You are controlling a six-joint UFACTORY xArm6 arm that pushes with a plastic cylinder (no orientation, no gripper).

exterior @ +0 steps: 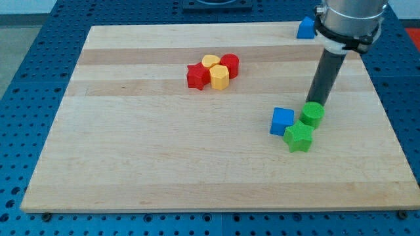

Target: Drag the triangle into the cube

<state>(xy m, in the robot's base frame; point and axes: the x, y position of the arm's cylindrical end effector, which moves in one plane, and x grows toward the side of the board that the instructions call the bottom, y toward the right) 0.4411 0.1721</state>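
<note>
Blue triangle sits at the wooden board's top edge on the view's right, well apart from the blue cube, which touches a green star and green cylinder. My tip (a bare rod, no pincer to open or close) rests just behind the cylinder. Wide bare wood lies left and below; a red star, red cylinder and two yellow blocks cluster near the top, and blue perforated table surrounds the board.

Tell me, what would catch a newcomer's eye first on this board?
Probably the dark rod at the view's right, my tip touching a green cylinder that crowds a green star and a blue cube. Next, a red and yellow cluster near the top centre, and a lone blue triangle at the top edge.
</note>
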